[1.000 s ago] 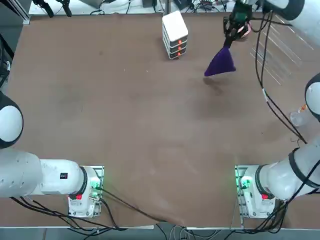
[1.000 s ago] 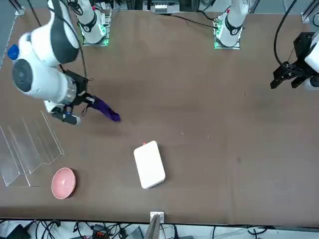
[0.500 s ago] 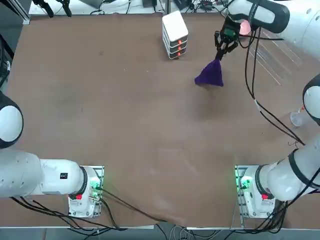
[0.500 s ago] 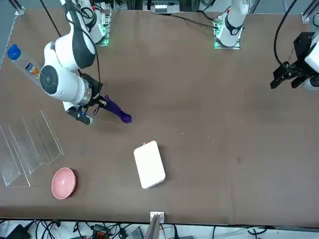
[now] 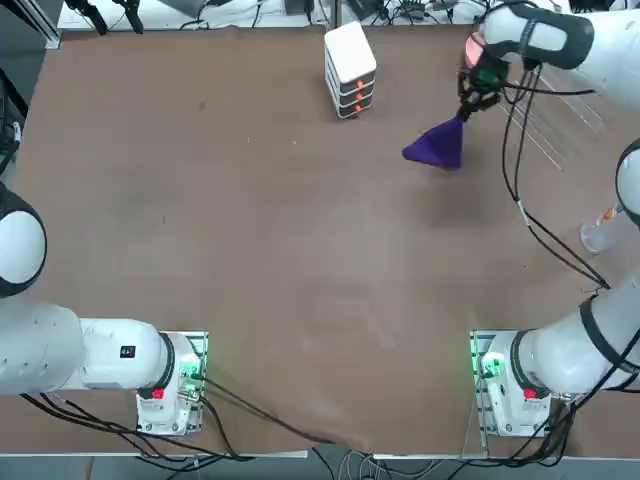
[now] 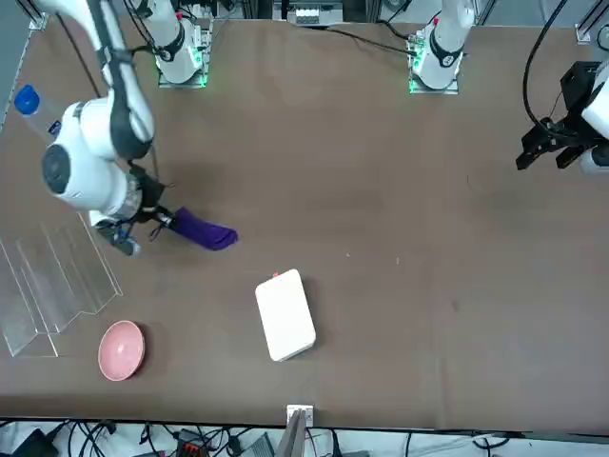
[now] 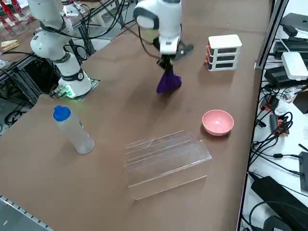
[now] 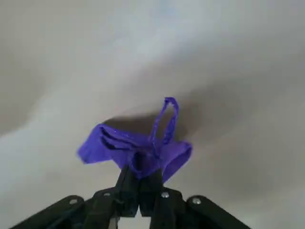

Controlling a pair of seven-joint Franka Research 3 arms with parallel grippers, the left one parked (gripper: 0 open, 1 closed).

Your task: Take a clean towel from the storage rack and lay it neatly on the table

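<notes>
Your right gripper (image 8: 139,177) is clenched on the bunched purple towel (image 8: 136,149), held above the table's (image 5: 250,250) far right area, already out of the clear acrylic rack (image 7: 166,166); lowering and spreading it neatly remain.

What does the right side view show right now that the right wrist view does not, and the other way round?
Only the right side view: the clear acrylic rack, the pink bowl, the white stacked box with orange marks and the bottle with a blue cap.
Only the right wrist view: a thin loop of the purple towel standing up above the grip.
Both: the right gripper, shut on the bunched towel, with the brown tabletop beyond in the side view.
</notes>
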